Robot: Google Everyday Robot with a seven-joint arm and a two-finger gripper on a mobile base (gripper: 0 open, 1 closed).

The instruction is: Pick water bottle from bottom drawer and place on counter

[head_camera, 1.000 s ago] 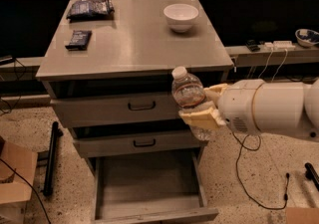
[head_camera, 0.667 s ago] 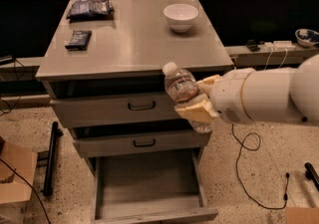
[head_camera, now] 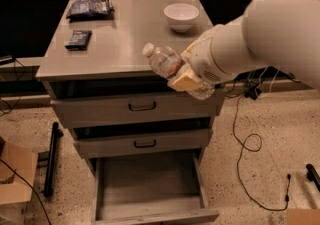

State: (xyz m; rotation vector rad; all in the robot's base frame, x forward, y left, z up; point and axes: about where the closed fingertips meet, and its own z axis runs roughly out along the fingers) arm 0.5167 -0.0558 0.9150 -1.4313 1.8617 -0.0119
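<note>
Aloft, claw (head_camera: pixel 186 77) around water bottle (head_camera: pixel 162 60), by counter (head_camera: pixel 130 36).

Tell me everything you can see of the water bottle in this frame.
The water bottle is small, clear ribbed plastic with a white cap and a faint band around its body. It rests on nothing: it is held in the air, tilted, cap pointing up and to the left. Its middle is hidden in the gripper, whose tan fingers clamp it. In the picture it overlaps the front edge of the counter, right of centre. Its contents cannot be made out.
</note>
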